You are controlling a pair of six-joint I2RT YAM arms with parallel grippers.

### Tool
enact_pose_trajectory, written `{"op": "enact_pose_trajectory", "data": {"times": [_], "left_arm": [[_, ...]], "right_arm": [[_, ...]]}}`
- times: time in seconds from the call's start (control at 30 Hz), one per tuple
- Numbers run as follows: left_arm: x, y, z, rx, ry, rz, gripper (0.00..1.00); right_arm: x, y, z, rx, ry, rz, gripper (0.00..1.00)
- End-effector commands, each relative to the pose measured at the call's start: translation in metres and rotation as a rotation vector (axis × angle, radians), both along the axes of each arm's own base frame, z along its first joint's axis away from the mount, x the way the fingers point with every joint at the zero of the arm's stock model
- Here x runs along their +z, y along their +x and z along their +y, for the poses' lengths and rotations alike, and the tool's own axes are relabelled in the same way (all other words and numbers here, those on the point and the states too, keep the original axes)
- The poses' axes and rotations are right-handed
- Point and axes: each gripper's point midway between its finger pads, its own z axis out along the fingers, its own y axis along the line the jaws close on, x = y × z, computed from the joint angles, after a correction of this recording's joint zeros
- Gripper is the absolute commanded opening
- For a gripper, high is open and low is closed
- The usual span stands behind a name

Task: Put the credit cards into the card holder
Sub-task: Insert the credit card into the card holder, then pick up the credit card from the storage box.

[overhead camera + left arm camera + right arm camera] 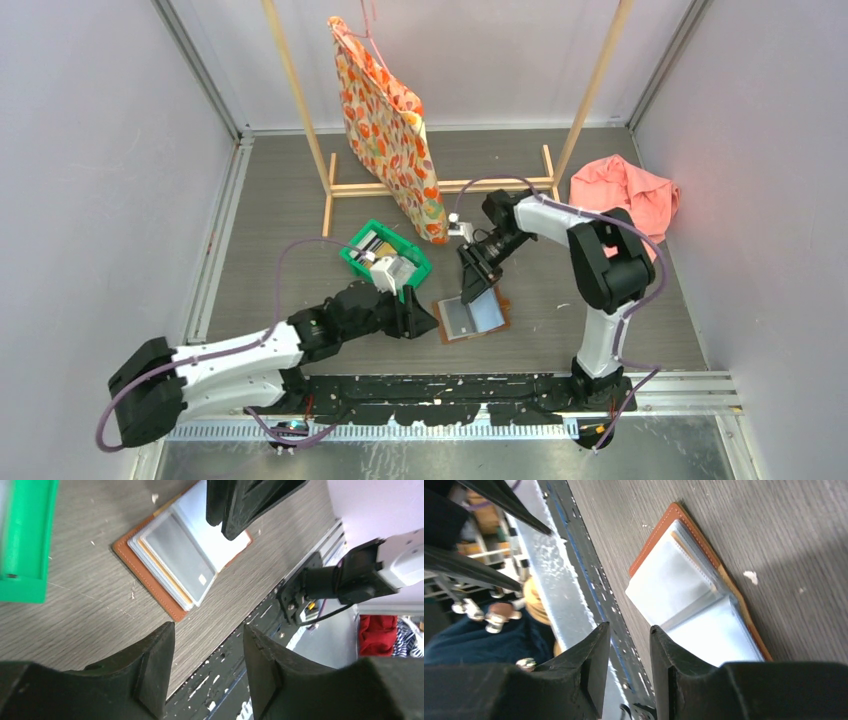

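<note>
The brown leather bifold card holder [472, 318] lies opened flat, clear sleeves upward, on the grey wood-grain table [560, 290] toward its near edge. It is just right of the left gripper [418, 316] and directly beneath the right gripper [473, 283]. Both pincers stand partly open with nothing between the fingers, the left gap wider than the right. The green plastic bin [385, 255] sits just far-left of the holder; flat grey and dark pieces in it may be the credit cards [368, 243], but they are too small to tell.
</note>
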Motion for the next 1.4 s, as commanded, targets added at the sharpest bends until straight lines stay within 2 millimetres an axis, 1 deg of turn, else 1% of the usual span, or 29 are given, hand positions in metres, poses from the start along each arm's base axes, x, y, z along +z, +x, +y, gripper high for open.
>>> {"op": "enact_pose_trajectory", "data": {"times": [0.0,0.03,0.1,0.17,0.27,0.33,0.4,0.43,0.5,0.57,0.6,0.7,0.77,0.83,1.0,1.1,1.23,1.37], "left_arm": [[0.032,0.019,0.033,0.065,0.099,-0.14,0.58],[0.043,0.024,0.039,0.074,0.106,-0.173,0.62],[0.063,0.042,0.056,0.104,0.141,-0.235,0.66],[0.075,0.053,0.069,0.099,0.185,-0.244,0.68],[0.093,0.071,0.081,0.077,0.233,-0.243,0.69],[0.096,0.081,0.087,0.046,0.288,-0.227,0.69],[0.094,0.092,0.093,0.019,0.36,-0.199,0.69],[0.093,0.098,0.095,0.002,0.394,-0.189,0.69],[0.088,0.106,0.095,-0.049,0.464,-0.169,0.69],[0.083,0.114,0.093,-0.102,0.523,-0.145,0.68],[0.086,0.12,0.092,-0.112,0.545,-0.147,0.67],[0.075,0.133,0.093,-0.132,0.62,-0.139,0.66],[0.067,0.143,0.095,-0.129,0.659,-0.153,0.66],[0.057,0.152,0.093,-0.133,0.681,-0.148,0.65],[0.034,0.173,0.092,-0.145,0.755,-0.14,0.64],[0.021,0.185,0.094,-0.148,0.808,-0.143,0.61],[0.006,0.199,0.1,-0.168,0.893,-0.147,0.52],[-0.01,0.206,0.103,-0.18,0.94,-0.134,0.52]], "right_arm": [[0.036,0.016,-0.015,0.075,0.002,-0.307,0.4],[0.04,0.018,-0.019,0.084,-0.003,-0.355,0.4],[0.049,0.023,-0.027,0.093,-0.012,-0.455,0.4],[0.061,0.028,-0.032,0.091,-0.01,-0.541,0.41],[0.08,0.038,-0.04,0.079,-0.022,-0.663,0.44],[0.096,0.045,-0.043,0.07,-0.025,-0.748,0.48],[0.112,0.051,-0.042,0.058,-0.016,-0.798,0.57],[0.118,0.052,-0.041,0.053,-0.005,-0.8,0.59],[0.126,0.051,-0.035,0.043,0.025,-0.757,0.59],[0.121,0.047,-0.031,0.035,0.076,-0.687,0.58],[0.116,0.047,-0.033,0.021,0.093,-0.659,0.57],[0.099,0.05,-0.048,-0.034,0.09,-0.618,0.56],[0.096,0.051,-0.054,-0.071,0.113,-0.592,0.55],[0.093,0.057,-0.06,-0.09,0.096,-0.587,0.53],[0.08,0.058,-0.064,-0.081,0.067,-0.543,0.51],[0.076,0.058,-0.064,-0.073,0.063,-0.523,0.5],[0.075,0.057,-0.063,-0.064,0.066,-0.507,0.49],[0.074,0.057,-0.064,-0.062,0.069,-0.505,0.48]]}}
